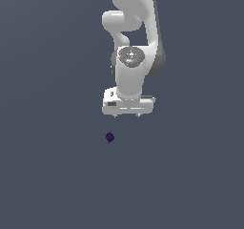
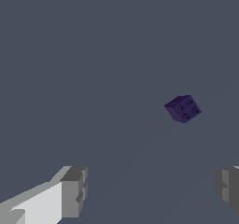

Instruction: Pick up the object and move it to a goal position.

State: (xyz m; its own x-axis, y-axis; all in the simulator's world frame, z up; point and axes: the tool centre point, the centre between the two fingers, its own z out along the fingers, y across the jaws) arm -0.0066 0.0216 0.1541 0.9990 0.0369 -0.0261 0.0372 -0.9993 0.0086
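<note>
The dark purple block [image 1: 109,137] lies alone on the plain grey desk [image 1: 47,175], a little way from the white arm [image 1: 136,42] and slightly toward the exterior view's left of it. The claw [image 1: 127,114] hangs above the surface, apart from the block and not touching it. In the wrist view its two grey fingers [image 2: 74,190] stand wide apart with nothing between them, so the claw is spread and empty.

The block [image 2: 183,108] is very small against the claw, far narrower than the gap between the fingers. It reads as a rigid, hard-edged cube with flat faces, and one face carries four small round marks (studs or dimples, too small to tell which). It is probably very light, so weight should be no trouble; the likelier problem is that a body this small gets nudged or tipped if one finger reaches it before the other.

It sits turned at an angle to the line between the fingers, so the faces do not yet line up with the pads. The sensible hold would be across two opposite flat side faces, low and centred, with the wrist rotated so the pads meet faces and not corners. A grip on the corners would likely let it twist or squirt out, since smooth flat faces offer little friction.

No goal marker shows in either view.
</note>
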